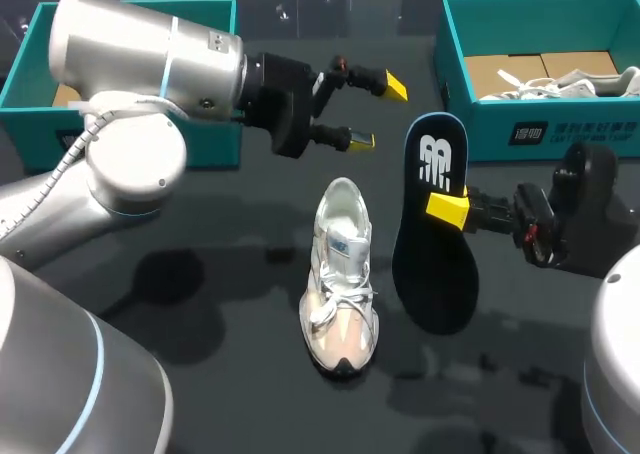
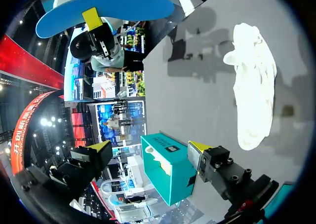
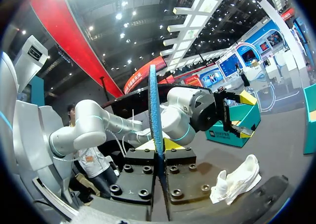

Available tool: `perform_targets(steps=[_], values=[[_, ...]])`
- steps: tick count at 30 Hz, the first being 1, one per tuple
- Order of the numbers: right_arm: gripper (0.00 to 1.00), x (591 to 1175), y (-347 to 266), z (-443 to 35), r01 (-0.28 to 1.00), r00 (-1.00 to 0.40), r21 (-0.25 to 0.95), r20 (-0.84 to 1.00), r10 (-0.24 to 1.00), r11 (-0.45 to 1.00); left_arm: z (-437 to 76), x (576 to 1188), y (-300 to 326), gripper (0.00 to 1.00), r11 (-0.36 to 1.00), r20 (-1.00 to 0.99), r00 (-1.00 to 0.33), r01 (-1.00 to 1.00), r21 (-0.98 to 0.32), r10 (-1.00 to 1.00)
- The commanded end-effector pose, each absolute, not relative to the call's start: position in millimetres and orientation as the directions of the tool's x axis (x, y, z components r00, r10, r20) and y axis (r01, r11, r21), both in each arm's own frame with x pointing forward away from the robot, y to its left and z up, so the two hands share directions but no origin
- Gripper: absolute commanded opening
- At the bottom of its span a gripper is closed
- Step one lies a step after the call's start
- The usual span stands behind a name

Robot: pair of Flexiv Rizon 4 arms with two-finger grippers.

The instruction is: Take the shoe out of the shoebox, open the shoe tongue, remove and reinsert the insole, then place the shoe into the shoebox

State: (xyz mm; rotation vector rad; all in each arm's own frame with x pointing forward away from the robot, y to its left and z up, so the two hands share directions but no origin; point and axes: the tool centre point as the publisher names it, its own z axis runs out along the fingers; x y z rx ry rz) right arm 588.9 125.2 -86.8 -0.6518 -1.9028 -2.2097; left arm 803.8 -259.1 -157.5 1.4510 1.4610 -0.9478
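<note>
Insole out: reinsertion and boxing are waiting on you.
On the desk, clear of the shoebox, the shoe is lying sole-down. Your right jaws are clamping the insole just beside it, while your left jaws are hanging spread and empty beyond its heel.

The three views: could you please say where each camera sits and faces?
Head: above, behind, looking down on the black table; both arms show.
Left wrist: arm-mounted, looks past the open left gripper at the pale mesh sneaker.
Right wrist: arm-mounted, looks along the blue-backed dark insole clamped in the right gripper.
Shared: all show the sneaker.
</note>
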Motion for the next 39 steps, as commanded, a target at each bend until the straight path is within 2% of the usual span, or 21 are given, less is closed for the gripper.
perform_targets(steps=[1,12,15,18,32,39], values=[[0.0,586.3,132.4,-82.9,0.389,-0.875,0.903,0.424,0.234,-0.182,-165.3,806.1,-252.6,1.0,0.076,-0.952,0.009,0.997,0.034,0.305],[0.0,676.0,122.5,-94.6,0.586,-0.777,0.799,0.601,0.186,-0.134,-155.5,818.6,-221.1,1.0,0.15,-0.965,-0.008,0.988,0.032,0.261],[0.0,700.3,116.6,-98.8,0.628,-0.745,0.76,0.649,0.154,-0.167,-148.8,812.6,-208.5,1.0,0.166,-0.973,-0.004,0.986,0.036,0.231],[0.0,708.1,115.7,-102.1,0.65,-0.727,0.739,0.673,0.137,-0.181,-142.1,809.5,-199.7,1.0,0.153,-0.984,0.024,0.987,0.051,0.175],[0.0,708.1,115.7,-102.1,0.65,-0.727,0.739,0.673,0.137,-0.181,-144.2,811.0,-199.2,1.0,0.175,-0.981,-0.001,0.984,0.034,0.192],[0.0,772.1,106.7,-113.7,0.772,-0.594,0.604,0.796,0.113,-0.196,-140.6,810.8,-195.9,1.0,0.168,-0.979,-0.014,0.986,0.021,0.205]])
